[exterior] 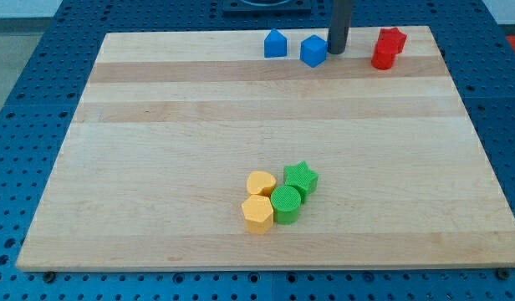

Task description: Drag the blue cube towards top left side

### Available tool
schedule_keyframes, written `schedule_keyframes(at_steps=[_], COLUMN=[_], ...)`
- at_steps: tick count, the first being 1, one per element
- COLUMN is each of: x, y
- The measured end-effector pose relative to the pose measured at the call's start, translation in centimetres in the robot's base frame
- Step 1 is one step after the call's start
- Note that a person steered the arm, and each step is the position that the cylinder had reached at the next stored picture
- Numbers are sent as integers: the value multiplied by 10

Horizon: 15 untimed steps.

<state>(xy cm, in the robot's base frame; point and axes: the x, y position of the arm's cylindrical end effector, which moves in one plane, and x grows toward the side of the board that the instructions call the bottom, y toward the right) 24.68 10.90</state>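
The blue cube point(313, 51) sits near the view's top edge of the wooden board point(157, 167), right of centre. My tip point(336, 50) is right beside the cube on its right side, touching or nearly touching it. A second blue block, house-shaped point(276, 44), stands just left of the cube with a small gap between them.
A red star-shaped block point(391, 38) and a red cylinder point(383, 57) sit together at the view's top right. Near the bottom centre is a cluster: yellow heart point(260, 183), yellow hexagon point(257, 214), green cylinder point(286, 205), green star point(301, 178).
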Motion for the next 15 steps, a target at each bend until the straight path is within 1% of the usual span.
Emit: schedule_keyframes(at_steps=[3,4,5,8,10,12,14,15], x=[66,66,56,9,-14,-22,-49,-48], y=[-106,-134,-147,-147,-176,-220,-223,-242])
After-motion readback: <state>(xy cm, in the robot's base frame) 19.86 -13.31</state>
